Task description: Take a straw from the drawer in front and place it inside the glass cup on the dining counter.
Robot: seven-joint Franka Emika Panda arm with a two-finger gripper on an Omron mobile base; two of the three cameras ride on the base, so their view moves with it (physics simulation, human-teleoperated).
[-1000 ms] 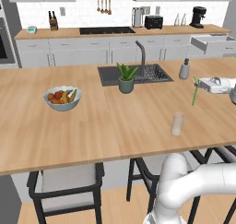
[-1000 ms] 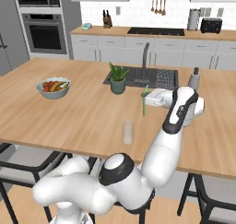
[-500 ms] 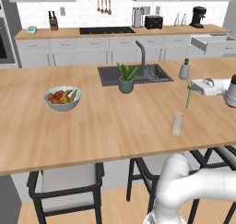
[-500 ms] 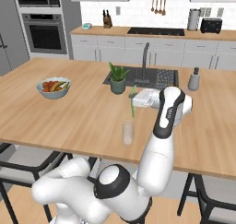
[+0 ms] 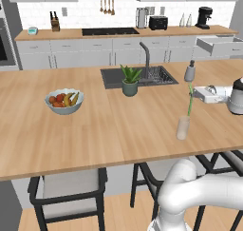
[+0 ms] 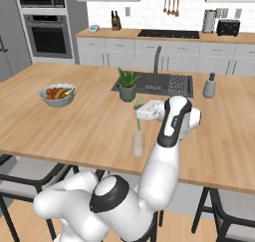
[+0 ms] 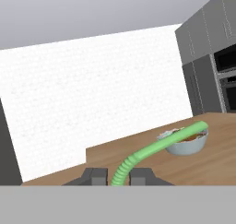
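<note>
Straw (image 5: 190,101) inspection: we find the thin green stick held upright above the dining counter (image 5: 104,130), its lower end directly over the glass cup (image 5: 182,128) and at or just inside the cup's rim; we cannot tell from either base view whether the tip has passed below the rim. In the right base view the straw (image 6: 138,114) again stands over the cup (image 6: 138,143), leaning slightly. In the hand view the straw (image 7: 154,151) emerges from between the two dark fingertips, ribbed near the grip, and runs away from the camera.

We note the gripper (image 5: 195,93) reaches in sideways from the right of the left base view, its white hand level with the straw's upper part. The fingers are drawn narrow around the straw; in the hand view a gap shows between the stick and the pad on each side. In the right base view the gripper (image 6: 141,109) sits just beside the straw's top, with the white arm rising behind it.

The cup stands upright on bare wood near the counter's front edge, well apart from the fruit bowl (image 5: 64,101) to the left. A potted plant (image 5: 129,80) sits at the front edge of the dark sink (image 5: 114,78), and a grey dispenser bottle (image 5: 190,72) stands beyond the cup. The drawer (image 5: 222,44) hangs pulled out from the far cabinet run at the right.
</note>
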